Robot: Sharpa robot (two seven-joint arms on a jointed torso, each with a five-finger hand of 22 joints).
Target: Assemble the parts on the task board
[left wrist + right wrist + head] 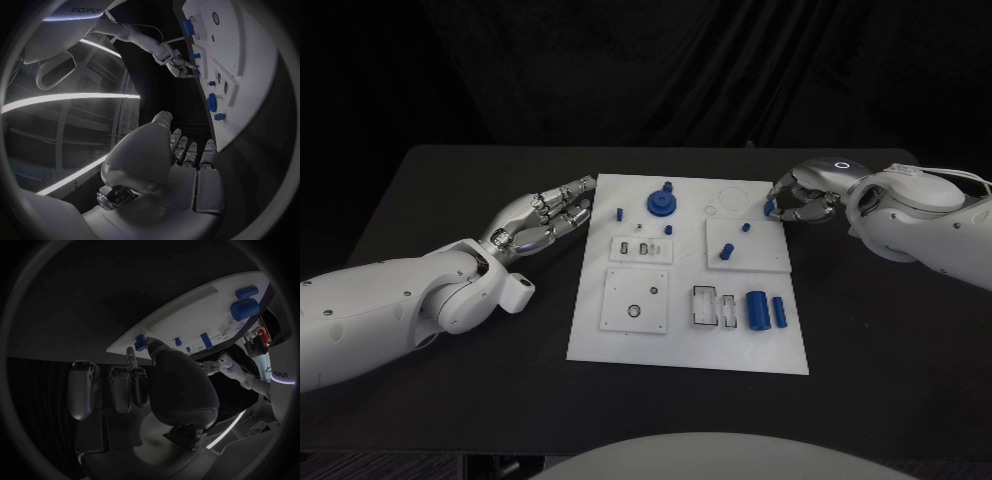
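Your task board [687, 340] runs lengthwise away from you; right hand [800, 198] pinches a blue part [770, 207], left hand [548, 215] lies spread, holding nothing.

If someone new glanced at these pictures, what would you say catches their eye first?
Probably the white task board in the middle of the black table, dotted with small blue parts; the round blue piece near its far edge stands out most. Next, the two silver hands flanking it: the left hand beside its left edge, the right hand at its far right corner.
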